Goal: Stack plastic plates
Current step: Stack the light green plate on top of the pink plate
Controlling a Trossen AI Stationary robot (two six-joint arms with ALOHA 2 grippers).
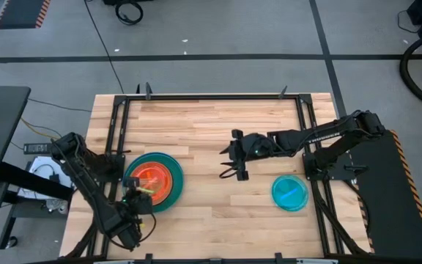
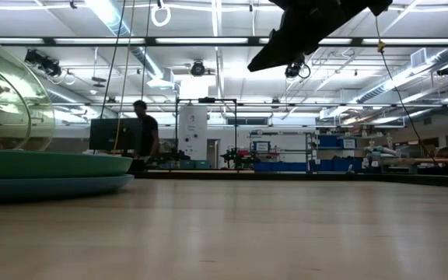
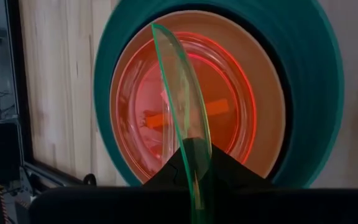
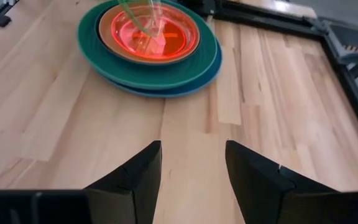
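Gripped on edge by the left pincer (image 3: 194,163), a green plate (image 3: 188,118) tilts above the stack (image 1: 152,181), lower left. Right pincer (image 4: 192,163) gapes over bare surface (image 1: 211,125); cyan plate (image 1: 290,193) lower right.

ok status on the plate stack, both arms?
Left gripper shut on green plate, held on edge over the stack, orange plate on top. Right gripper open, mid-table. Cyan plate loose.
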